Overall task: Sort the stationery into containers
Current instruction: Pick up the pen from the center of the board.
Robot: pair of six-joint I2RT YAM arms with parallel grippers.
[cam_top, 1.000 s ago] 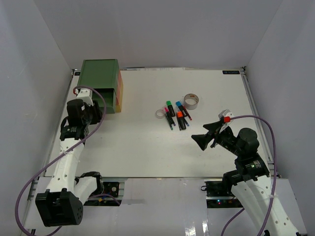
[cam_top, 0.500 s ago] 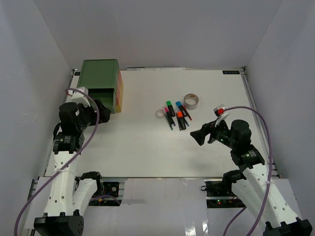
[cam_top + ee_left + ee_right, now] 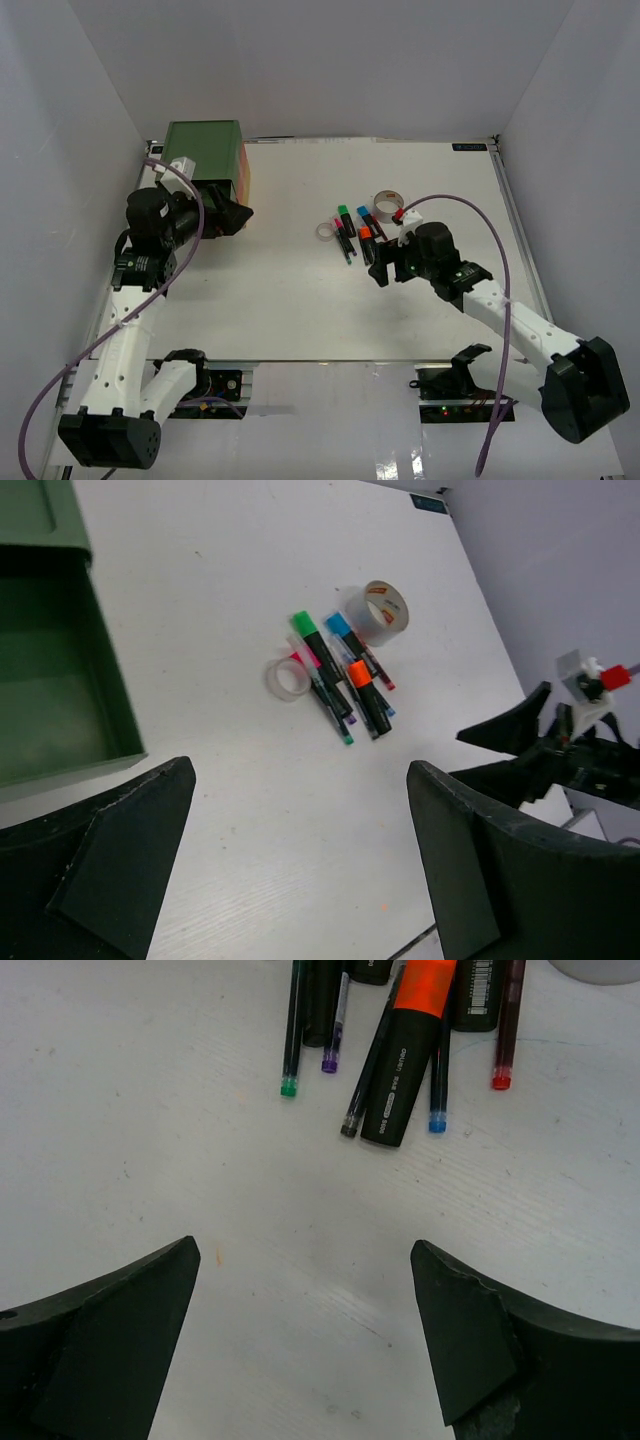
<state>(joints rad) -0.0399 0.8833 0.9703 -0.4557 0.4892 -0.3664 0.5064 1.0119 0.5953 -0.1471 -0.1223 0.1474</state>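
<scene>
The stationery lies in a heap mid-table: markers (image 3: 355, 230) with green, blue, orange and pink caps, thin pens, a grey tape roll (image 3: 388, 206) and a clear tape ring (image 3: 325, 231). The containers stand stacked at the far left, and the green top drawer (image 3: 213, 195) is pulled out and looks empty (image 3: 50, 700). My left gripper (image 3: 235, 215) hangs open beside that drawer, holding nothing (image 3: 300, 770). My right gripper (image 3: 384, 268) stands open just short of the heap. In the right wrist view the orange-capped marker (image 3: 410, 1050) and pen tips (image 3: 289, 1086) lie ahead of its fingers (image 3: 305, 1250).
The stacked chest (image 3: 205, 150) sits against the left wall, its orange side (image 3: 245, 175) facing the table. White walls close the table on three sides. Bare white tabletop (image 3: 290, 300) lies between the chest and the heap.
My left gripper has opened and swung from the drawer front towards the table. My right arm has reached left and forward, up to the near side of the heap.
</scene>
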